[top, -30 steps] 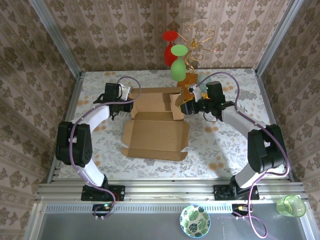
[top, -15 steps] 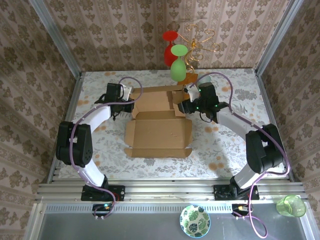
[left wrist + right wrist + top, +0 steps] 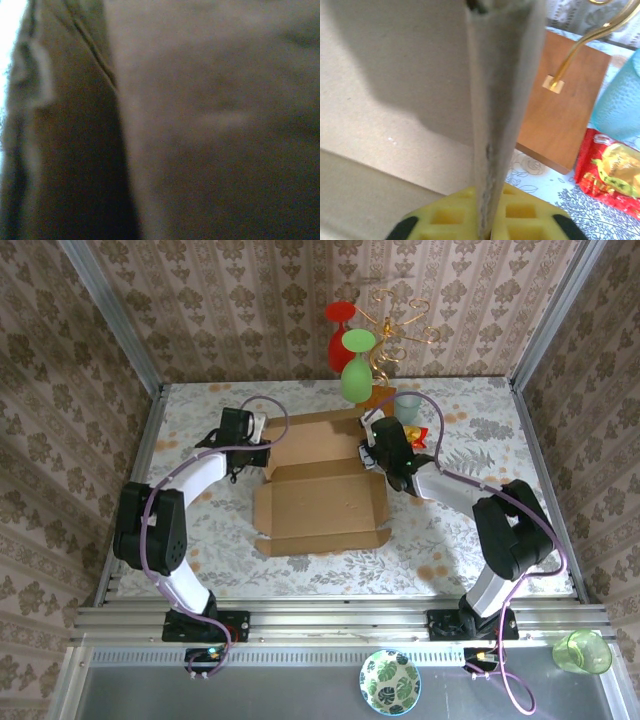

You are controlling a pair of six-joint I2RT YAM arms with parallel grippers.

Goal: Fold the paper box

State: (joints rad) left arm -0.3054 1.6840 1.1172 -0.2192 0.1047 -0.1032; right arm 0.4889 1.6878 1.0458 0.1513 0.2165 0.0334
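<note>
the paper box [image 3: 322, 508] is found at centre frame in the top view, with its base flat. the right gripper [image 3: 485, 227] is clamped on a doubled side panel at the upper right corner. the left gripper [image 3: 262, 447] is closed at the upper left corner; a hold cannot be confirmed. front flaps are seen lying flat, so most of the folding is judged outstanding.

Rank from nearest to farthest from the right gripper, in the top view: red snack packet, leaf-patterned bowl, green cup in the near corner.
1. Red snack packet, just right of the right gripper holding the paper box.
2. Leaf-patterned bowl, near edge, centre.
3. Green cup, near right corner.
</note>
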